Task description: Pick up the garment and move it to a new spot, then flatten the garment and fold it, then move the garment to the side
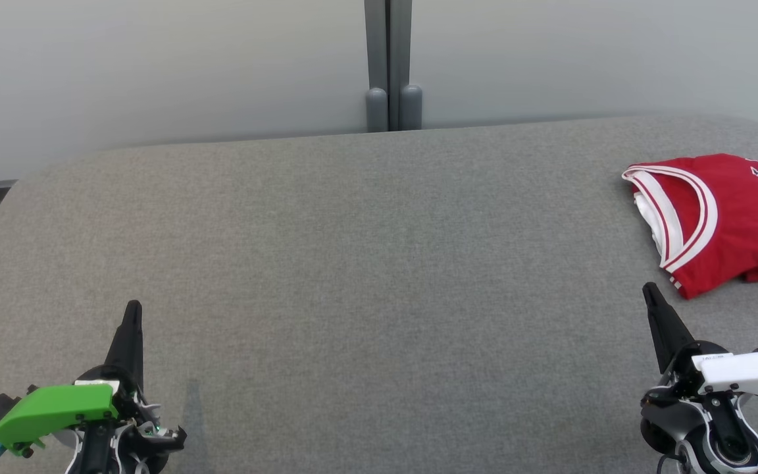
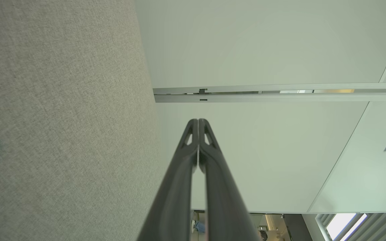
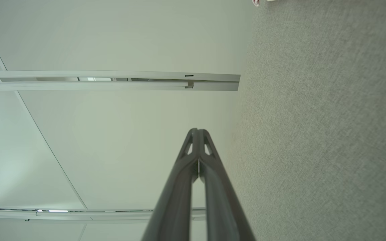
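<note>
Grippers both closed, empty: left gripper (image 1: 133, 309) at near left corner of grey surface (image 1: 379, 263), right gripper (image 1: 649, 291) at near right corner; red garment (image 1: 728, 217) folded at right edge.

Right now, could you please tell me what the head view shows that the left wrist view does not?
Head view, not left wrist: the red jersey near the table's right edge, and the right end effector, shut, just short of it. Left wrist view, not head: a bright slatted patch in its lower right corner, past the wall panels. Both: the grey table, the pale wall with its grey post, and the left end effector, shut and empty.
</note>
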Motion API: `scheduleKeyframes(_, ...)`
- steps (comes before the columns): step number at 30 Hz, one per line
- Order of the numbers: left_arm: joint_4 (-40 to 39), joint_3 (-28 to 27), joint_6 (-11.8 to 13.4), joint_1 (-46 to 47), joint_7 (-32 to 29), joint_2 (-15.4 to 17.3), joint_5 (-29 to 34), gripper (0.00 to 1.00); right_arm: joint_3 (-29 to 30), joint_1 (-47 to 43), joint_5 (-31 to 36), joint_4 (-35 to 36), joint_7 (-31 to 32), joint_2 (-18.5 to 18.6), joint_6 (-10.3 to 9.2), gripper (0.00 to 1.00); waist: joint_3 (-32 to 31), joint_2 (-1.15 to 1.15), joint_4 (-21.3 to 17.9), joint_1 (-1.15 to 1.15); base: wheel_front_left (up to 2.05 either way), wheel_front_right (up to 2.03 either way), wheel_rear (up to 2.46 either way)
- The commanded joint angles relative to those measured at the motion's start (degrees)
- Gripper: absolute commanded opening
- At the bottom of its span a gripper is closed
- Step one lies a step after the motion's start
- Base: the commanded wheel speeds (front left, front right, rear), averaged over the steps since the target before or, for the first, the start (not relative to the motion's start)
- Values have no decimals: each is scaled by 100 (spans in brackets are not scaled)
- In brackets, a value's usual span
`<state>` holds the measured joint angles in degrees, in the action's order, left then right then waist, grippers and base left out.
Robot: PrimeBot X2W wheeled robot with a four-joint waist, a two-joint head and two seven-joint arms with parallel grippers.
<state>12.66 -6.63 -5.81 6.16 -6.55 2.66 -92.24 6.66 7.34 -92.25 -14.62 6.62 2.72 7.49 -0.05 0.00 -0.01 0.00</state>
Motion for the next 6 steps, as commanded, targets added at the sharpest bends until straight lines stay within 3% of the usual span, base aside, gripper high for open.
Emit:
scheduleKeyframes(1, -21, -11, -22, 52, -19, 40, -22, 0, 12, -75, -11, 19, 21, 30, 0, 0, 0, 0, 0, 0, 0, 0, 0)
scheduleKeyframes(6, -21, -11, -22, 52, -19, 40, -22, 0, 12, -75, -11, 19, 21, 30, -1, 0, 0, 0, 0, 0, 0, 0, 0)
